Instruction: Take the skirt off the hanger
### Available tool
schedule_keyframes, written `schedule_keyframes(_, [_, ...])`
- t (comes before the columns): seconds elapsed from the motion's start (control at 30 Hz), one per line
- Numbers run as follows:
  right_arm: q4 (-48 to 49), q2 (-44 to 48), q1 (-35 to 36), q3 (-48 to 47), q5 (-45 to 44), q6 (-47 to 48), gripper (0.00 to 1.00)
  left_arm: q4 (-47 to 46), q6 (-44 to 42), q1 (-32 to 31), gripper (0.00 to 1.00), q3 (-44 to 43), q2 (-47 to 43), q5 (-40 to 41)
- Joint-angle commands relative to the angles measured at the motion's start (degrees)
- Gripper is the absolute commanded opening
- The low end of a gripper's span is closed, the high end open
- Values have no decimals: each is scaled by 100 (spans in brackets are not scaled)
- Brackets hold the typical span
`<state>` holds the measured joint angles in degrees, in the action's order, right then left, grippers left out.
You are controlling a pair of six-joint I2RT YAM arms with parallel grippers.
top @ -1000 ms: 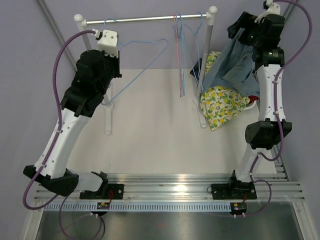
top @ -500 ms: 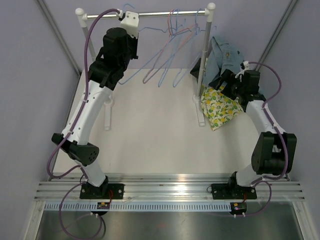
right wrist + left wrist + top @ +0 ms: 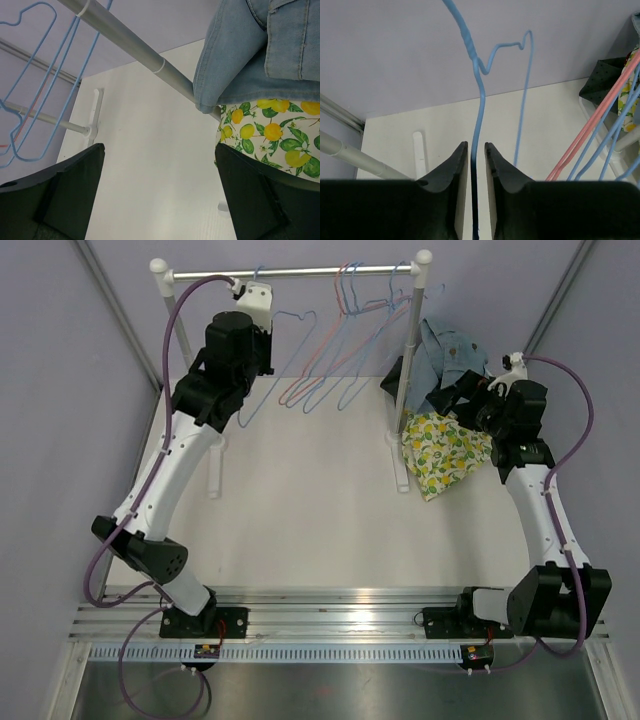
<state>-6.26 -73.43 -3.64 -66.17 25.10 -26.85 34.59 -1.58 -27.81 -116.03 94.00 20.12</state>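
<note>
Left wrist view showed the left gripper [image 3: 476, 148] slightly open around the blue hanger [image 3: 479, 95] wire. The right gripper [image 3: 159, 148] stood spread wide, empty, near the denim garment [image 3: 250, 55].

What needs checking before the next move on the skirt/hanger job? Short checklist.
1. Left gripper on the blue hanger: the wire runs between the jaws, with a slight gap visible. Firm grip: no.
2. Blue hanger is bare: ok, no fabric on it in the left wrist view.
3. Lemon-print skirt off the hangers: ok, it lies on the table by the rack post.
4. Right gripper free: ok, jaws open and empty.
5. Hanger hook seated on the rail: cannot tell.
</note>
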Motion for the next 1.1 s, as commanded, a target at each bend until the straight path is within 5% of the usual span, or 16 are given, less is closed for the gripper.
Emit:
schedule_keyframes(0.0, [-208, 504, 39, -10, -40, -92, 100, -66, 132, -23, 32, 106, -575, -61])
schedule_keyframes(0.17, [-612, 943, 30, -124, -216, -145, 99, 170, 342, -40, 70, 238, -1137, 44])
schedule_keyframes(0.43, [-806, 2006, 47, -89, 433, -338, 99, 434, 799, -84, 98, 1485, -3015, 63])
schedule_keyframes(0.6, [-1060, 3184, 39, 183, 812, -462, 99, 505, 1590, -110, 99, 3309, -4326, -658])
schedule_keyframes(0.7, [-2060, 3870, 161, 184, 88, 55, 99, 452, 1959, -119, 99, 4382, -5144, -773])
schedule_keyframes(0.87, [-2924, 4574, 320, 499, -1261, 303, 99, 522, 2136, -119, 99, 5344, -6066, -790])
schedule_keyframes(1.07, [-2460, 5321, 320, 1062, -1007, -91, 99, 549, 2197, -119, 99, 6056, -6648, -808])
